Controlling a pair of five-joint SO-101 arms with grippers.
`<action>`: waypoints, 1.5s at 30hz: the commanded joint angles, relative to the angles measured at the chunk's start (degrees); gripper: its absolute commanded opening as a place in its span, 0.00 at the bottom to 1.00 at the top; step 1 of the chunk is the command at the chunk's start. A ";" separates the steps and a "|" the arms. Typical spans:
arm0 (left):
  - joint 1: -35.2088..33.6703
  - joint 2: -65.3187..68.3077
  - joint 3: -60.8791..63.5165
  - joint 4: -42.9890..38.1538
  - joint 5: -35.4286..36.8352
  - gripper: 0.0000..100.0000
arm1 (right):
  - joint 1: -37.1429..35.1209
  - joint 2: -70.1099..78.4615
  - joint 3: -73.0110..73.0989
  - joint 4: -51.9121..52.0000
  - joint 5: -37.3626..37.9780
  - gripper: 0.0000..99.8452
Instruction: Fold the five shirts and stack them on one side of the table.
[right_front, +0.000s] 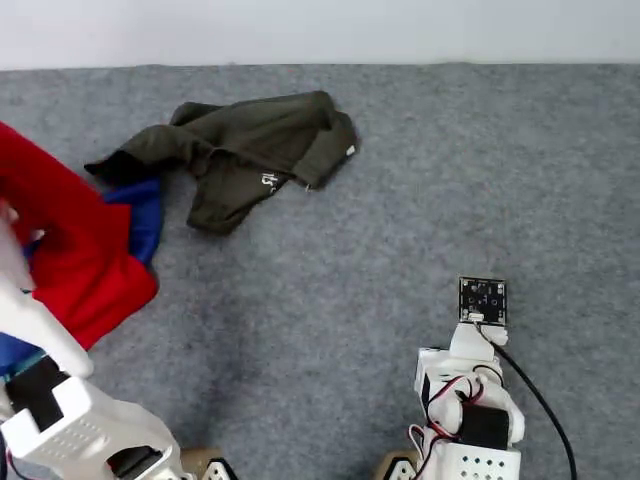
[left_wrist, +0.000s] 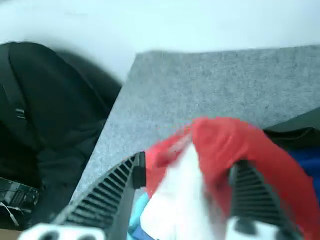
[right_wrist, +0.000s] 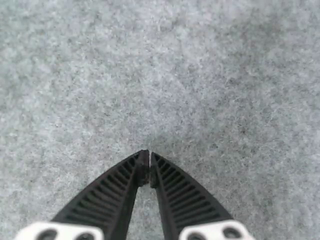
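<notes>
A grey, felt-like tabletop (right_front: 400, 200) stretches from the near edge to the far one, its nap fine and even. Along its far side runs a plain white wall (right_front: 320, 30). A black bag (left_wrist: 45, 110) with a strap sits just off the tabletop's edge, below its surface.

High: fixed overhead, far, down on surface (right_front: 420, 180) | left wrist: near, oblique toward surface corner; shares red shirt (left_wrist: 225, 145) with high | right wrist: near, straight down.
</notes>
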 joint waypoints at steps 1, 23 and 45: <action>2.29 -2.99 -4.97 1.32 -0.53 0.29 | 0.57 -0.40 0.97 0.22 -0.53 0.01; 33.41 14.15 13.67 3.25 8.26 0.29 | 0.57 -0.40 0.97 0.22 -0.53 0.01; 34.55 40.97 2.95 -1.93 5.01 0.20 | 0.57 -0.40 0.97 0.22 -0.53 0.01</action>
